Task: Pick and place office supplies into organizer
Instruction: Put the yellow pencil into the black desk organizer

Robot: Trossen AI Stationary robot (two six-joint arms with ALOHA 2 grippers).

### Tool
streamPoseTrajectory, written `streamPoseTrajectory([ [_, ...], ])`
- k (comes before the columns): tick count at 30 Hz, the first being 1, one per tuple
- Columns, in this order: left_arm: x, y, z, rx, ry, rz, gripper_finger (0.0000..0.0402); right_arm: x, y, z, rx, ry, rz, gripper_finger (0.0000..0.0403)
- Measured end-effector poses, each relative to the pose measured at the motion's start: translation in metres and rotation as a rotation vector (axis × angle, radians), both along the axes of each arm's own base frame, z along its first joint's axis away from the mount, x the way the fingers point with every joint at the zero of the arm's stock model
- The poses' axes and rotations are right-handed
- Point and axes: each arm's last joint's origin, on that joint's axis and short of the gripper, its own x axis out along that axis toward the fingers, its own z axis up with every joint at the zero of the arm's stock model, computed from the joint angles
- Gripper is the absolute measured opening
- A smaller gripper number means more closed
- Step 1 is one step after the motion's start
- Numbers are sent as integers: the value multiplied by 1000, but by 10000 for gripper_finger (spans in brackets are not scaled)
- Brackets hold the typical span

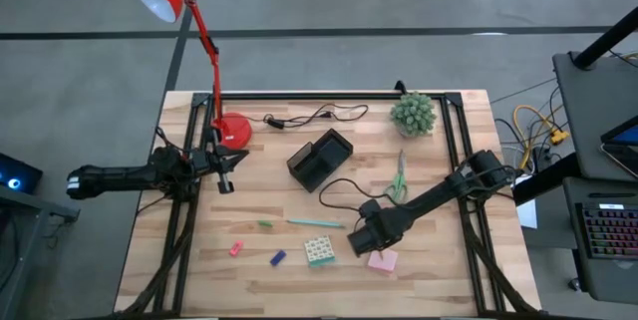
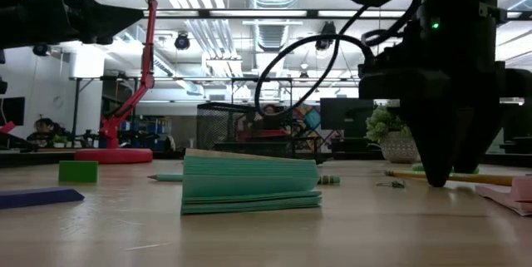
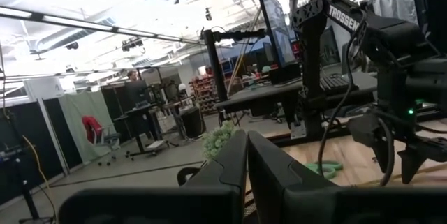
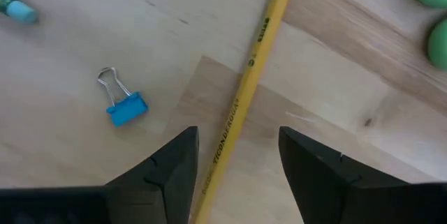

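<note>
Pencil: the yellow wooden pencil (image 4: 241,105) lies flat on the surface, running between my right end effector's (image 4: 237,158) two fingers; in the high view it is hidden under that arm.
Handling: I judge it light, stiff and smooth, likely to roll or pivot if pinched off-centre, so I would take it across the shaft near the middle.
Right end effector: (image 1: 361,240) low over the front right of the surface, fingers spread moderately to either side of the pencil, holding nothing.
Near neighbours: a blue binder clip (image 4: 124,105) lies just beside the pencil, clear of the fingers; the green scissors (image 1: 399,177) handles sit close past the pencil's far end.
Other supplies: pink sticky-note pad (image 1: 382,260) just beside the right end effector, patterned block (image 1: 319,250), teal pen (image 1: 314,223), small pieces further left.
Organizer: (image 1: 320,159) mid-surface, well apart from the pencil.
In the way: a black cable (image 1: 344,188) loops between the arm and the organizer.
Left end effector: (image 1: 225,165) waiting by the red lamp (image 1: 231,130) base, fingers closed together.
</note>
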Motion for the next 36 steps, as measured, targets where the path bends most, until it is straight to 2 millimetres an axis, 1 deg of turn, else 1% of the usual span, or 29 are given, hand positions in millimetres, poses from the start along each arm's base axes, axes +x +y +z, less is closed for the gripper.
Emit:
streamPoseTrajectory([
  [5,0,0,0,0,0,0,0,0,0,-1,4,6,12,191],
  [9,0,0,0,0,1,0,0,0,1,-1,17,10,11,180],
  [18,0,0,0,0,2,0,0,1,1,-1,27,9,53,120],
  [22,0,0,0,0,0,0,0,2,1,-1,31,16,127,95],
  [36,0,0,0,0,-2,0,0,1,2,-2,38,21,152,22],
])
